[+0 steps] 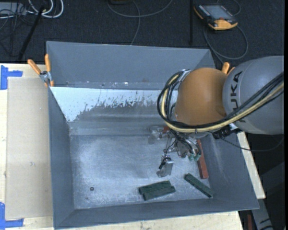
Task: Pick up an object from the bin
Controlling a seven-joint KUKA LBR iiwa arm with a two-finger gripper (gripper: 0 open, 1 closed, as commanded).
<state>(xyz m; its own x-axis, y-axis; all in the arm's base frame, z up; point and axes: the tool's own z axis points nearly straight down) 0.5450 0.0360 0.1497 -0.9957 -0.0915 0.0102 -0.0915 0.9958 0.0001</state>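
The arm's rounded orange cover (199, 99) bulks closest to the eye, looped with black and yellow cables (170, 107), reaching in from the right over the grey metal bin (62, 143). Below it the fingers (164, 166) hang low in the right half of the bin, over a scuffed patch of floor; from here I cannot tell whether they are spread or pressed together. Nearest to them is a dark green block (157, 190), lying flat just in front of them toward the bin's near wall, apart from them. To the right of that block a dark green bar (198, 185) lies slanting, near the right wall. Just behind the bar a reddish-brown stick (202, 166) lies along the foot of the right wall, its far end hidden under the arm's wrist. A small dark speck (92, 189) sits on the floor well to the left
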